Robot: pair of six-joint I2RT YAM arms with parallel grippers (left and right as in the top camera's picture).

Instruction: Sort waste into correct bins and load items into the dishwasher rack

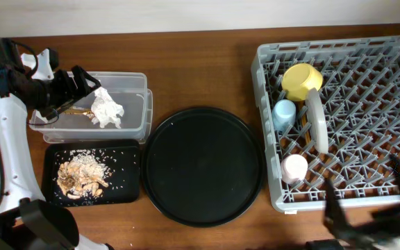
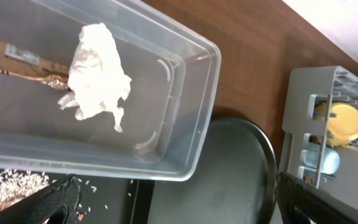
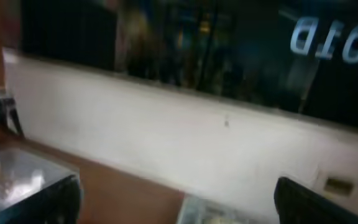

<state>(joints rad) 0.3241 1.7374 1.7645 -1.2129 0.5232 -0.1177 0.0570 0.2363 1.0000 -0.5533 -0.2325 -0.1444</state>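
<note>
The clear tub (image 1: 134, 82) holds the crumpled white tissue (image 1: 107, 110) and the gold wrapper strip (image 1: 77, 111). The flat black tray (image 1: 123, 154) in front of it holds beige food scraps (image 1: 82, 175). The grey rack (image 1: 367, 69) holds the yellow bowl (image 1: 301, 81), the light-blue cup (image 1: 284, 113), the white cup (image 1: 295, 168) and the plate (image 1: 317, 119) on edge. My left gripper (image 1: 82, 82) is open and empty over the tub's left end. The left wrist view shows the tissue (image 2: 95, 74) and wrapper (image 2: 17, 62) in the tub (image 2: 185, 168). My right gripper (image 1: 367, 191) is open by the rack's front edge. The chopsticks are in the rack, between the light-blue cup and the plate.
A large round black tray (image 1: 203, 165) lies between the tub and the rack and also shows in the left wrist view (image 2: 235, 180). The right wrist view is blurred and shows a pale wall and my open fingers (image 3: 179, 205).
</note>
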